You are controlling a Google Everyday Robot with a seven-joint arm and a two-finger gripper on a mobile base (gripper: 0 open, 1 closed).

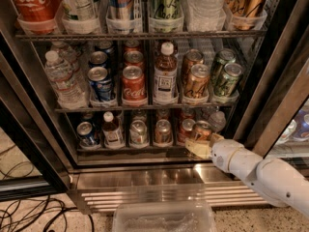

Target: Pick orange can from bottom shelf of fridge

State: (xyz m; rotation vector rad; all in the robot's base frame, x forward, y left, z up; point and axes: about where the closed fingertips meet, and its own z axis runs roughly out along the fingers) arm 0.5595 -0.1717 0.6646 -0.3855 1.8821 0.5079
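Clamping its fingers [194, 151] on the orange can [202, 129] at the bottom shelf's [125, 150] right end, lower right of centre, the gripper [200, 143] risked tipping the neighbouring can [186, 127] if it swung left.

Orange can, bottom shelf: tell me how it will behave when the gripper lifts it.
The orange can looks like rigid metal, probably smooth and a bit slippery. Upright and narrow, it may tip if nudged, perhaps against the red can beside it. The gripper sits right at its base.
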